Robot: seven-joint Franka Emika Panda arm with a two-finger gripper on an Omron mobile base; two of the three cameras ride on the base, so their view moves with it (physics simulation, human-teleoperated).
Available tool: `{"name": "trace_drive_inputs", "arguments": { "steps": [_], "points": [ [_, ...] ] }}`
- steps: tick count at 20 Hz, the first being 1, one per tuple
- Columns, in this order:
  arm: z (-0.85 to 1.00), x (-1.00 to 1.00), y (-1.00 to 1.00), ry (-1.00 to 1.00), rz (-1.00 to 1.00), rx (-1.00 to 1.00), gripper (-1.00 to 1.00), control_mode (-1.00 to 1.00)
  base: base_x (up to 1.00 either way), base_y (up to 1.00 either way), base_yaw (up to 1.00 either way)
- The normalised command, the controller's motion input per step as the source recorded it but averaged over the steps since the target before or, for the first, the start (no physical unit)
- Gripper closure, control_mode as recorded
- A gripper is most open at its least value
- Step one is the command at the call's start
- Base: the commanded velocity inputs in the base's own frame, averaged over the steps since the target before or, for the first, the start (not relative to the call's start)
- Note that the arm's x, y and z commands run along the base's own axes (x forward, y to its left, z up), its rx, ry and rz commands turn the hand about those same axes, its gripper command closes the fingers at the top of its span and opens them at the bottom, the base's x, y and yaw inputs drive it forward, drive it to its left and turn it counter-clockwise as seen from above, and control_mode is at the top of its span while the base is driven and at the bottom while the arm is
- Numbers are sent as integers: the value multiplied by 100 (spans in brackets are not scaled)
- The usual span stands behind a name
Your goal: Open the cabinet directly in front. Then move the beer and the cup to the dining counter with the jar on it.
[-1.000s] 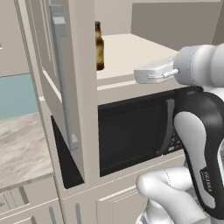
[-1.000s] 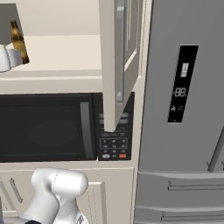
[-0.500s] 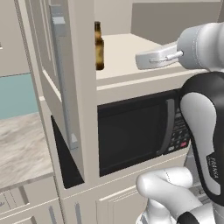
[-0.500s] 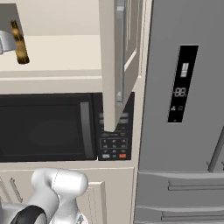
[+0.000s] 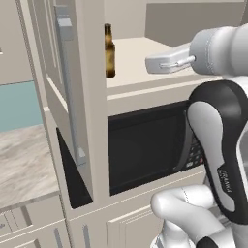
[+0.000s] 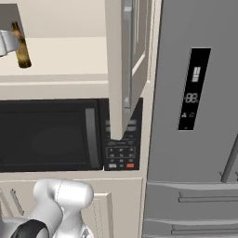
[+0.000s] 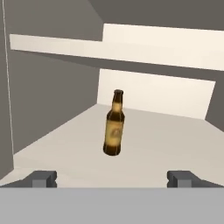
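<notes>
The cabinet stands open, its left door (image 5: 63, 72) and right door (image 6: 123, 65) swung out over a pale shelf (image 7: 166, 140). The beer (image 5: 109, 51), a slim brown bottle with a tan label, stands upright on that shelf, toward its left side (image 6: 21, 46). My gripper (image 5: 149, 63) hovers at shelf height to the right of the bottle, open and holding nothing. In the hand view the beer (image 7: 114, 127) is straight ahead and some way off, centred between my two fingertips (image 7: 41, 178), with my gripper (image 7: 113, 179) short of it. The cup and the jar are out of view.
A black microwave (image 6: 46, 135) sits right under the shelf. A grey fridge (image 6: 195, 116) stands to its right. A veined counter (image 5: 24, 164) over cream drawers lies low on the left; I cannot tell whether it is the dining counter. My arm (image 5: 218, 145) rises in front of the microwave.
My hand has risen from just below shelf level to shelf height and edged toward the bottle. The jaws stayed open, and the bottle and doors have not moved.
</notes>
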Motion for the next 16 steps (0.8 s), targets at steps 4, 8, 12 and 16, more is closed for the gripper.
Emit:
{"name": "trace_drive_inputs", "arguments": {
  "steps": [4,8,12,16],
  "points": [
    [13,47,13,0,-3,0,-100,-100,0,0,0],
    [1,47,25,0,-1,0,-100,-100,0,0,0],
    [0,46,25,0,0,0,-100,-100,0,0,0],
    [-2,43,17,0,0,4,-100,-100,0,0,0]
  ]
}}
